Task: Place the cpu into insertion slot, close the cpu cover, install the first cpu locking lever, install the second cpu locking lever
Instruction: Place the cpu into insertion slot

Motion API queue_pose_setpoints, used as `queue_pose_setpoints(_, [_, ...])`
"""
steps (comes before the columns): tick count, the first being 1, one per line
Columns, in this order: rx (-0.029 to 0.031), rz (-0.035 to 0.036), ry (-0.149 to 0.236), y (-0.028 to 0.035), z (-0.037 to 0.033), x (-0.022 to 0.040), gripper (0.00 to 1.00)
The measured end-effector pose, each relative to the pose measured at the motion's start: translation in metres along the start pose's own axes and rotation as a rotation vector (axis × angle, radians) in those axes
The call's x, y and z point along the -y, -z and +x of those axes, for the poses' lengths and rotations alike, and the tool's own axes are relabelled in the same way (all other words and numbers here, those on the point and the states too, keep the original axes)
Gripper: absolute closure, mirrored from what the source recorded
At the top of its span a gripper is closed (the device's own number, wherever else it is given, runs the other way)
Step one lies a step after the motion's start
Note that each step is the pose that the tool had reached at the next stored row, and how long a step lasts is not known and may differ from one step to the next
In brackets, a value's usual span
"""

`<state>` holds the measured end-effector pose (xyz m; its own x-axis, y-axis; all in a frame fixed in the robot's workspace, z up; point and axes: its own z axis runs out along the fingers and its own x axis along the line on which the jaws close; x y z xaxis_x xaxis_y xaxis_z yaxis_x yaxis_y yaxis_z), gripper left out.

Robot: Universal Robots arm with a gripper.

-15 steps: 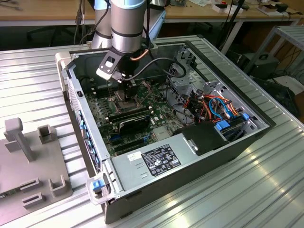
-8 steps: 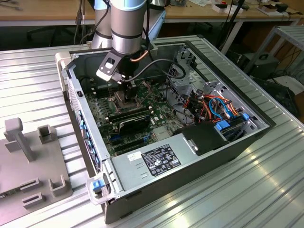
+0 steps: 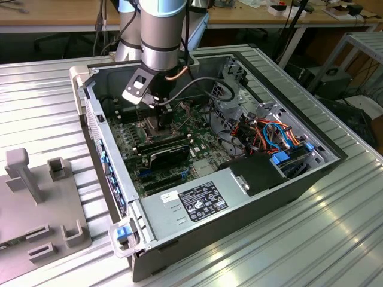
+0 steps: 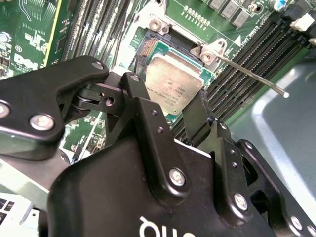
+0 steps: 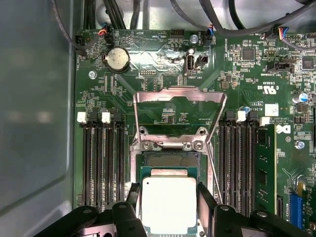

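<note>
Now the gripper (image 4: 170, 106) pinches the cpu (image 5: 168, 205) by opposite edges.
Light, stiff, probably delicate underneath, so edges seem safest; insertion slot (image 5: 170, 159) directly beneath, cpu cover (image 5: 178, 95) raised beyond the fingertips.

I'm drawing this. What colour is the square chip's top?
The chip is silvery grey, best seen in the first wrist view.

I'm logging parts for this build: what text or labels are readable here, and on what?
cpu: faint engraving, too small to read.
Power supply label: print too small to read.
Circuit board: white markings, none legible.
Nothing can be quoted.
</note>
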<state>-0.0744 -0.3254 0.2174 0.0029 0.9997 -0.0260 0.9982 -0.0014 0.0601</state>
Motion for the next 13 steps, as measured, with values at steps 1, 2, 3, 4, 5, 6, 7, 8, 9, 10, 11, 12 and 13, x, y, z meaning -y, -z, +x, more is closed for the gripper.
queue_pose_setpoints(1, [0.0001,0.0002,0.000,-0.0014,-0.0001,-0.0010,0.45])
queue_pose_setpoints(2, [0.0002,0.0004,0.000,-0.0026,-0.0001,-0.0017,0.45])
queue_pose_setpoints(3, [0.0002,0.0006,0.000,-0.0041,-0.0002,-0.0021,0.45])
queue_pose_setpoints(4, [0.0002,0.0016,0.000,-0.0057,-0.0001,-0.0020,0.45])
queue_pose_setpoints(5, [0.0003,0.0041,0.000,-0.0090,-0.0002,-0.0018,0.45])
queue_pose_setpoints(6, [0.0002,0.0048,0.000,-0.0109,-0.0002,-0.0017,0.45])
queue_pose_setpoints(7, [0.0001,0.0052,0.000,-0.0124,-0.0002,-0.0017,0.45])
queue_pose_setpoints(8, [0.0003,0.0056,0.000,-0.0130,-0.0008,-0.0017,0.45])
queue_pose_setpoints(9, [0.0002,0.0056,0.000,-0.0132,-0.0015,-0.0017,0.45])
queue_pose_setpoints(10, [0.0001,0.0060,0.000,-0.0134,-0.0023,-0.0018,0.45])
queue_pose_setpoints(11, [0.0001,0.0063,0.000,-0.0137,-0.0026,-0.0019,0.45])
queue_pose_setpoints(12, [0.0002,0.0069,0.000,-0.0149,-0.0027,-0.0019,0.45])
queue_pose_setpoints(13, [0.0002,0.0074,0.000,-0.0158,-0.0027,-0.0020,0.45])
